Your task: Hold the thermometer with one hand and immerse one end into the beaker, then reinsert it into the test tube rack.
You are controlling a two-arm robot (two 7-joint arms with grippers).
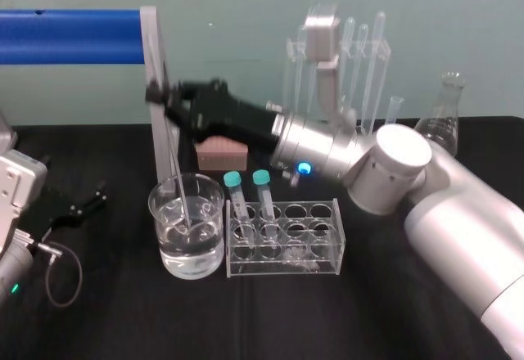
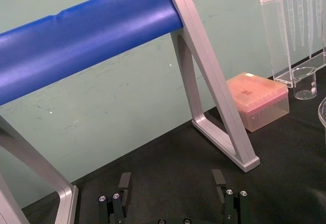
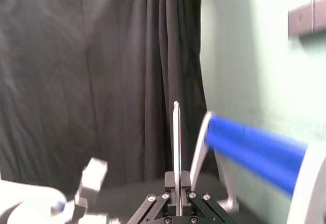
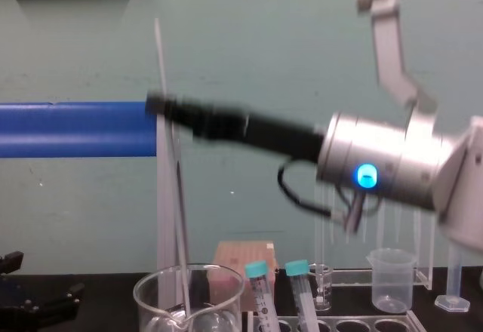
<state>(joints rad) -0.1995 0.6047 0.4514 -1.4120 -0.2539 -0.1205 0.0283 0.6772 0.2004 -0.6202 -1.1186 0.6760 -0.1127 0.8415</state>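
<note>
The right gripper (image 1: pixel 161 98), stretched nearly level from the right of the beaker (image 1: pixel 164 213) and high above its rim, clamps the upper part of the thermometer (image 1: pixel 173 164) so the rod hangs slightly tilted, its lower end dipped in the beaker's clear liquid. The test tube rack (image 1: pixel 327 245) waits just right of the beaker; the left gripper (image 1: pixel 78 204) lies idle, fingers spread wide, to the beaker's left.

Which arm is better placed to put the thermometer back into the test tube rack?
Right. The right tool grips the thermometer, its lower end in the beaker beside the test tube rack. The left tool sits open at the far left.
</note>
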